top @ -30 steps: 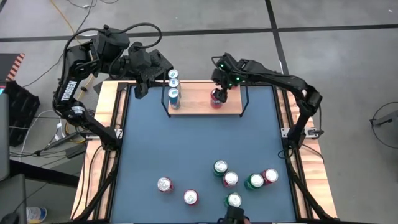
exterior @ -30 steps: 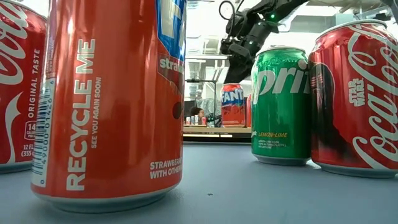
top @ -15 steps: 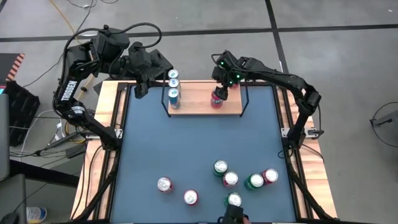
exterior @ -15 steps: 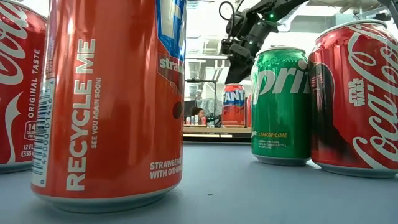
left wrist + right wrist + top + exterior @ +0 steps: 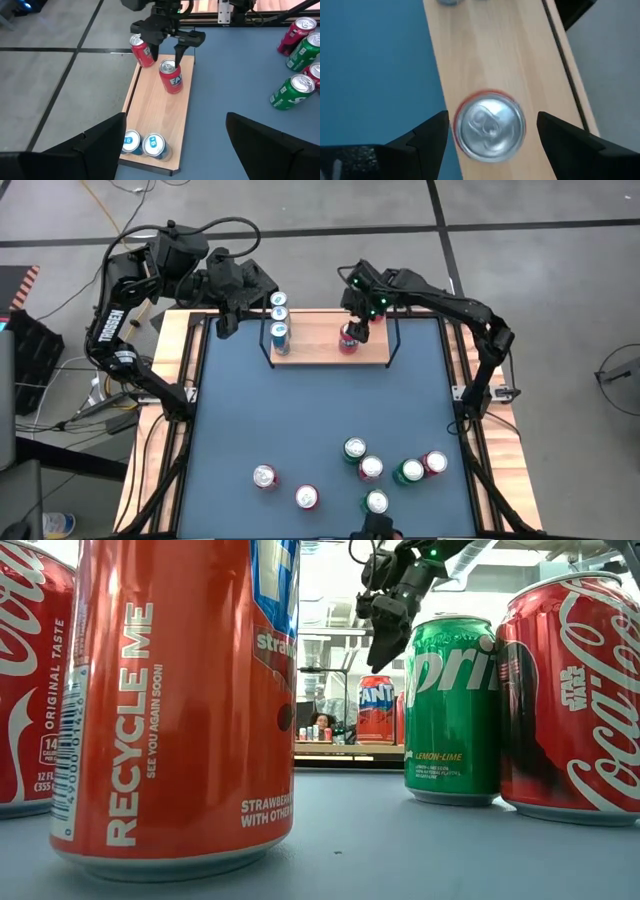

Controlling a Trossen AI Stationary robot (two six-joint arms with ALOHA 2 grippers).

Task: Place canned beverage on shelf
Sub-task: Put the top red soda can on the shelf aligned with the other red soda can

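- Where the right end effector (image 5: 168, 49) hangs over the shelf (image 5: 318, 340), its fingers are spread to either side of a red Fanta can (image 5: 171, 76) and clear of it, so it holds nothing.
- That can stands upright on the shelf board, toward the right end, with a second red can (image 5: 142, 50) just behind it near the back edge.
- At the shelf's left end three blue-topped cans (image 5: 279, 314) stand in a row, front to back.
- From the right wrist the Fanta can's silver top (image 5: 490, 125) shows straight below, between the two dark fingers, wood all round it.
- The left end effector (image 5: 226, 320) waits off the shelf's left end, fingers spread, empty.
- I'd say the step in hand is the release: the can is set down and let go.
- Seven more cans (image 5: 371, 468) stand loose at the near side of the blue table (image 5: 300, 410), well apart from the shelf.
- Next, as I judge it, the right arm should lift straight up so a finger doesn't clip the can or the black wire frame (image 5: 396, 340), then go to the near cluster for another.
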